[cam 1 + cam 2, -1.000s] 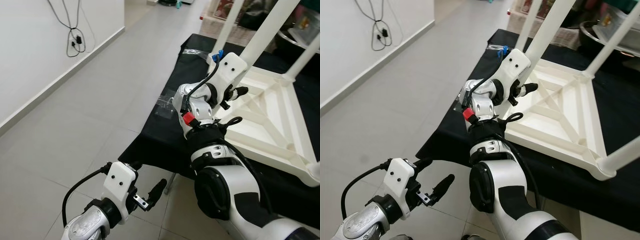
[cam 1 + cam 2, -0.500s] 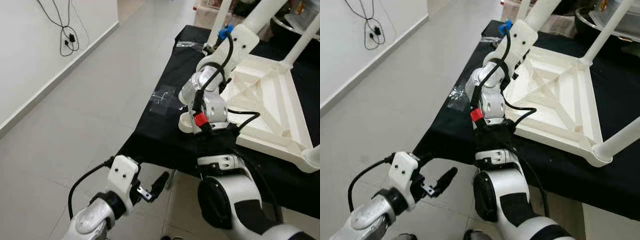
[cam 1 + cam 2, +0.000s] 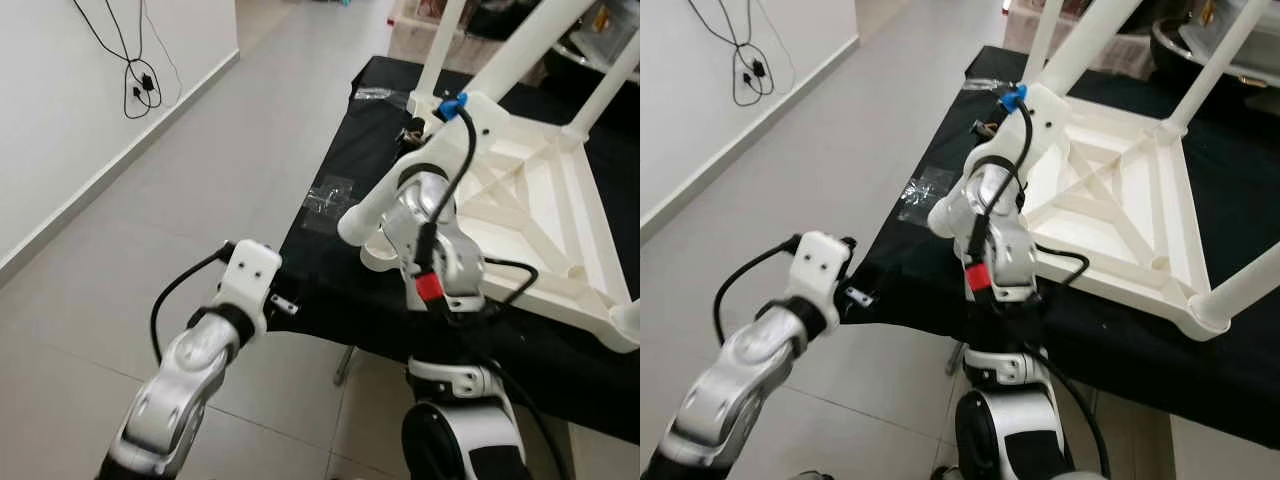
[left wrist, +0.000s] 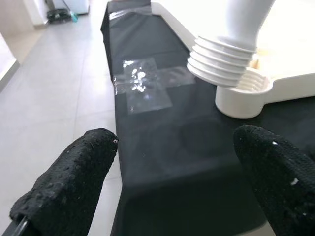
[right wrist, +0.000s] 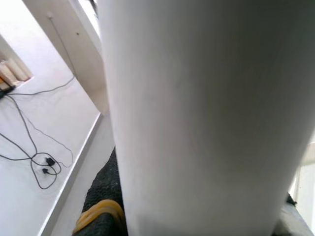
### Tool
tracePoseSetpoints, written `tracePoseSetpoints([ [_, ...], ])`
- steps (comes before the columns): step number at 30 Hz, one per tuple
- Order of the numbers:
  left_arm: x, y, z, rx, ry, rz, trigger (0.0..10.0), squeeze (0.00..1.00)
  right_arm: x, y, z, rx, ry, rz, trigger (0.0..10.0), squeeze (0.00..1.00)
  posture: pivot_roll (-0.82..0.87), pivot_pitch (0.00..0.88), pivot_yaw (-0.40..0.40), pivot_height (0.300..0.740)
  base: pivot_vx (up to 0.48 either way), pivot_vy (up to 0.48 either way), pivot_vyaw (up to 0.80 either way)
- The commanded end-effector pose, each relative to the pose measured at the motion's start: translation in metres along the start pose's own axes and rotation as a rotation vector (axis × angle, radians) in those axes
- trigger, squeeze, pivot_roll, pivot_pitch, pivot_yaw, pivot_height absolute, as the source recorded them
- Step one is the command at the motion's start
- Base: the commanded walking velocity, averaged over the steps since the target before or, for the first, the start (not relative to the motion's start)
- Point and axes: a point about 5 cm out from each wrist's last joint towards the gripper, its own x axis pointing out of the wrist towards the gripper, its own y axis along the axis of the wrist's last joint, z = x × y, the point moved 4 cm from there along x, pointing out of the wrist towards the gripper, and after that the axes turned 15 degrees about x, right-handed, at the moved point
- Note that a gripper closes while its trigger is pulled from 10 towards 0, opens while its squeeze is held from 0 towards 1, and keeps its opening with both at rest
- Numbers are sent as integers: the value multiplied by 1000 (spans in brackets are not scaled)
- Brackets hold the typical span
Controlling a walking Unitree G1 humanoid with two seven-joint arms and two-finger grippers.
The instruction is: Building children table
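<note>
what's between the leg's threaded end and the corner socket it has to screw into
Nothing visible. The table leg hangs with its ribbed end just above the open socket at the upturned tabletop's corner, in the right gripper's hold. The left gripper hovers open, short of both.

One table, four legs

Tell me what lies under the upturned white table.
A black cloth lies under the upside-down white table, with clear plastic film on the cloth beside the table's near corner socket. What the cloth itself covers is hidden.
</note>
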Motion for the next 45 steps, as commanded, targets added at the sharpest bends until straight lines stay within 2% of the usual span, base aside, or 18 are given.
tracePoseSetpoints([
  [1,5,-4,7,18,-33,-6,10000,0,-9,-11,-5,42,33,-64,10000,0,107,68,-92,740,0,0,0],
  [5,16,-4,10,43,-63,-2,10000,0,-15,-18,-8,59,69,-113,10000,0,112,68,-93,740,0,0,0],
  [11,30,-1,27,57,-167,19,10000,0,-26,-31,-18,87,142,-197,10000,0,106,72,-88,740,0,0,0],
  [19,43,2,20,69,-147,40,10000,0,-36,-40,-24,88,198,-265,10000,0,104,73,-86,740,0,0,0],
  [23,47,5,16,75,-133,52,10000,0,-38,-41,-22,83,204,-281,10000,0,100,76,-85,740,0,0,0],
  [30,50,7,15,88,-138,62,10000,0,-39,-42,-20,77,209,-289,10000,0,100,76,-85,740,0,0,0],
  [34,54,5,14,90,-147,62,10000,0,-41,-44,-23,60,256,-318,10000,0,94,78,-81,740,0,0,0],
  [45,61,1,17,84,-163,58,10000,0,-54,-52,-31,62,327,-393,10000,0,92,77,-81,740,0,0,0],
])
